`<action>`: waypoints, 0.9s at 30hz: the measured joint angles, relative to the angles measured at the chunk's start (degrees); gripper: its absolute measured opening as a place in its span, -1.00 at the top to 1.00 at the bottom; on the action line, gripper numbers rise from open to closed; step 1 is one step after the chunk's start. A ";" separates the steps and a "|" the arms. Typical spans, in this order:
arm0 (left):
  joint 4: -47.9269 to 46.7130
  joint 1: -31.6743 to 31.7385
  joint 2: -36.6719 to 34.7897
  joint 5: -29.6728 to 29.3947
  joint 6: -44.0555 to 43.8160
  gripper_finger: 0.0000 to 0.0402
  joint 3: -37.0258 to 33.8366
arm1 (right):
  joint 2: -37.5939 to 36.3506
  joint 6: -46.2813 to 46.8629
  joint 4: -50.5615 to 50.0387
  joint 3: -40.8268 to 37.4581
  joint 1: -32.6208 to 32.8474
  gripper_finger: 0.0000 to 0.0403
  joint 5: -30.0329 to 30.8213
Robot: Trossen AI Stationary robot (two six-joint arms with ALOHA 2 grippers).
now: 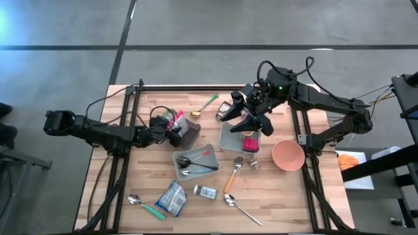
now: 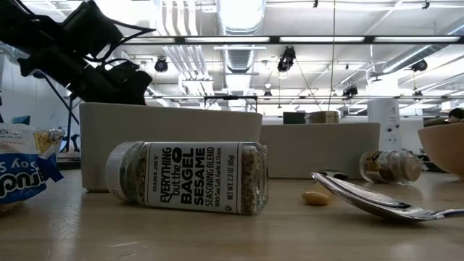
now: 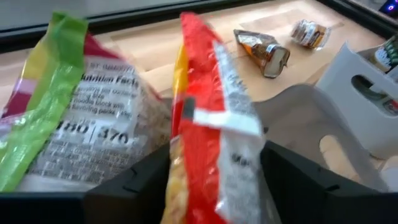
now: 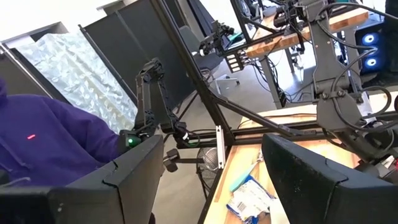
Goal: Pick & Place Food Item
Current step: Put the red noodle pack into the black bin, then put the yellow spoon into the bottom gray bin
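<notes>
While the left gripper [image 1: 161, 134] is moving at ten o'clock, red snack packet [image 3: 205, 124] in its mouth | grip: we cannot tell, pinched or free | step: we judge placing at the dark box [image 1: 187, 134] | next: confirm release, lift clear | right gripper [image 1: 255, 124]: spread, empty, one o'clock

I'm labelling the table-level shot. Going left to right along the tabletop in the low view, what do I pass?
Blue-and-white snack bag → bagel seasoning jar → small yellow piece → spoon → small spice jar → pink bowl.
</notes>
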 joint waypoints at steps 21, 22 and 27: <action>-24.80 2.02 -0.11 -5.52 7.39 -0.46 15.30 | -0.33 -1.42 -0.03 0.00 0.38 -0.34 -1.54; -25.64 2.03 -0.11 -6.15 7.35 -0.46 16.29 | -0.33 -1.88 -0.03 0.00 0.65 -0.34 -1.54; -27.20 2.14 -0.79 -7.75 9.92 -0.46 22.29 | -0.33 -3.87 0.01 0.00 1.53 -0.34 -1.67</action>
